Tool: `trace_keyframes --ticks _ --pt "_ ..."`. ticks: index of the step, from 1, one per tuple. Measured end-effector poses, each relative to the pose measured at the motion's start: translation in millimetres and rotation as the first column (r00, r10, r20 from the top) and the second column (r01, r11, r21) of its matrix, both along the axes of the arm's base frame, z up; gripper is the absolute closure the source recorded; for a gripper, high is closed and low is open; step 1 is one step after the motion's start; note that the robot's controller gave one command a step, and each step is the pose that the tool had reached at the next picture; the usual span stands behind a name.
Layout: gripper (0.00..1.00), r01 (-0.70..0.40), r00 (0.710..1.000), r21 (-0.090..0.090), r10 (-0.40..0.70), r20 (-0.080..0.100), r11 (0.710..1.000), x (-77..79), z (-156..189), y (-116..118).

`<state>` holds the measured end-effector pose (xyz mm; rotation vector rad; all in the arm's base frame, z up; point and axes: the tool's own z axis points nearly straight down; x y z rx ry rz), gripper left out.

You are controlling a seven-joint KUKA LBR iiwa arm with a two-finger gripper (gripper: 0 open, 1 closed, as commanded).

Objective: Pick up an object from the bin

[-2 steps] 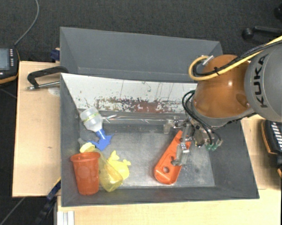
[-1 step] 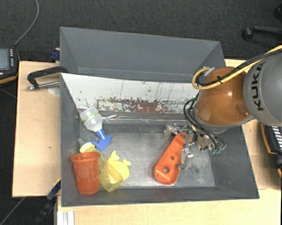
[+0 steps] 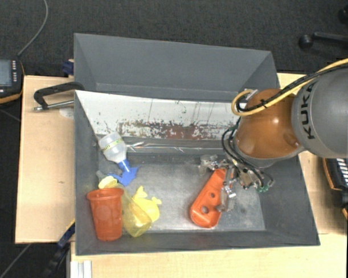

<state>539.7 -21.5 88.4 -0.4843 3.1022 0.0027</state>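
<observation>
A: What is lying nearest in the grey metal bin (image 3: 173, 174)?

B: An orange translucent plastic cup (image 3: 106, 214) is lying on its side in the near left corner. A crumpled yellow soft piece (image 3: 142, 211) is leaning against its right side, touching it.

A: And over to the right?

B: A long orange plastic piece with a rounded lower end (image 3: 207, 206) is lying slantwise on the bin floor, near the front wall and well apart from the cup. Its upper end is running up under the gripper (image 3: 226, 186).

A: Is the gripper holding it?

B: It is sitting right at that upper end, touching or just above it. I cannot tell whether it is spread or pinching, as the metal parts and cables there are blurring together.

A: What is lying further back?

B: On the left, a small blue plastic piece (image 3: 127, 174) is lying just behind the cup. Behind that, a clear plastic bottle-like thing (image 3: 112, 146) is resting near the back wall. The arm's rounded orange-brown cover (image 3: 265, 133) is hanging over the back right part.
</observation>
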Motion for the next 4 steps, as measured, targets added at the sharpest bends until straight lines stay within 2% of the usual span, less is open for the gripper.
trace_keyframes --ticks 1,2,3,4 --pt "0.00 -0.092 0.996 0.000 0.092 0.005 0.996 2.5 -5.0 -0.2" --pt "1.00 -0.171 0.985 0.001 0.171 0.000 0.985 -18.2 -17.3 36.3" --pt "1.00 -0.171 0.985 0.001 0.171 0.000 0.985 -18.1 -17.3 36.2" --pt "1.00 -0.171 0.985 0.003 0.171 0.003 0.985 -37.3 180.9 53.1"
